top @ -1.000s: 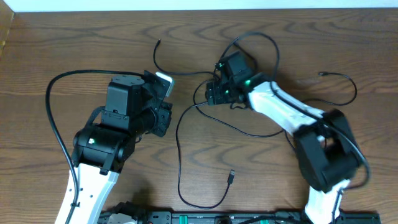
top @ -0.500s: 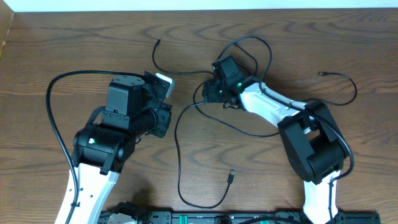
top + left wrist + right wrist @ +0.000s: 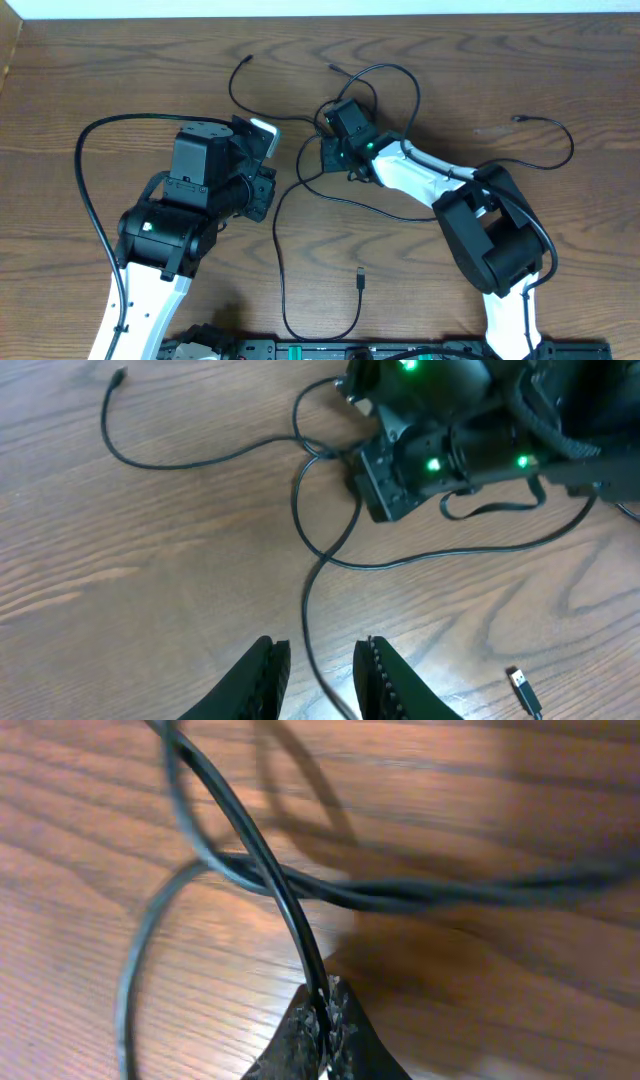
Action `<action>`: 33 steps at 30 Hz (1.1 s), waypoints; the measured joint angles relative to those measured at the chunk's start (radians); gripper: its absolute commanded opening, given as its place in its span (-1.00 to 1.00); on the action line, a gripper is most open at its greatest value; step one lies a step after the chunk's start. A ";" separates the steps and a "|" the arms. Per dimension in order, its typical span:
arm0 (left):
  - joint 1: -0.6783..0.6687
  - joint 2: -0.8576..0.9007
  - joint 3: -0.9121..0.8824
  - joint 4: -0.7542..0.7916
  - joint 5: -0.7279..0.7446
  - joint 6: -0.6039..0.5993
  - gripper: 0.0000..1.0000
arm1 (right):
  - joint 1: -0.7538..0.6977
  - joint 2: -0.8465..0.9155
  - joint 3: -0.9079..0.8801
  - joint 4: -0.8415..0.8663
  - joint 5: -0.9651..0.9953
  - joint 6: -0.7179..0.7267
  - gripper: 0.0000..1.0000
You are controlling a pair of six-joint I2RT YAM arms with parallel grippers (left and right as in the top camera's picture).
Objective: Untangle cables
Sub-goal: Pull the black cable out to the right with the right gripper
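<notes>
Several thin black cables (image 3: 300,175) cross in a tangle on the wooden table between the two arms. In the right wrist view my right gripper (image 3: 325,1005) is shut on one cable (image 3: 250,840), which runs up from the fingertips and crosses another. Overhead, that right gripper (image 3: 328,150) sits at the knot. My left gripper (image 3: 320,652) stands partly open high over the table, with a cable (image 3: 330,560) seen on the wood between its fingers, not pinched. Overhead, the left gripper (image 3: 268,190) is left of the tangle.
Loose plug ends lie around: one near the front (image 3: 360,277), one at the back left (image 3: 248,60), one at the right (image 3: 517,119). A thick black arm cable (image 3: 85,180) loops out left of the left arm. The table's far edge meets a white wall (image 3: 320,8).
My right gripper has slid left into the tangle and shut on a cable. The cables shifted left with it, and the front plug moved slightly. The left arm has stayed still.
</notes>
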 measured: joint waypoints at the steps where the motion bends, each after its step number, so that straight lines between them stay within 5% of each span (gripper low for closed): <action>1: 0.000 0.000 0.000 -0.001 0.000 0.000 -0.45 | -0.009 -0.008 0.000 -0.022 0.003 -0.002 -0.98; 7: 0.000 0.000 0.000 -0.003 0.000 0.000 -0.44 | -0.084 -0.116 -0.016 -0.173 0.011 -0.092 -0.97; 13: 0.000 0.000 0.000 0.001 0.000 0.000 -0.44 | -0.115 -0.467 0.080 -0.327 0.068 -0.260 -0.98; 23: 0.000 0.001 0.000 0.000 0.000 0.000 -0.44 | -0.115 -0.896 0.320 -0.223 0.218 -0.389 -0.98; 33: 0.000 0.002 0.000 0.000 0.000 0.000 -0.44 | -0.180 -0.969 0.334 -0.111 0.254 -0.425 -0.97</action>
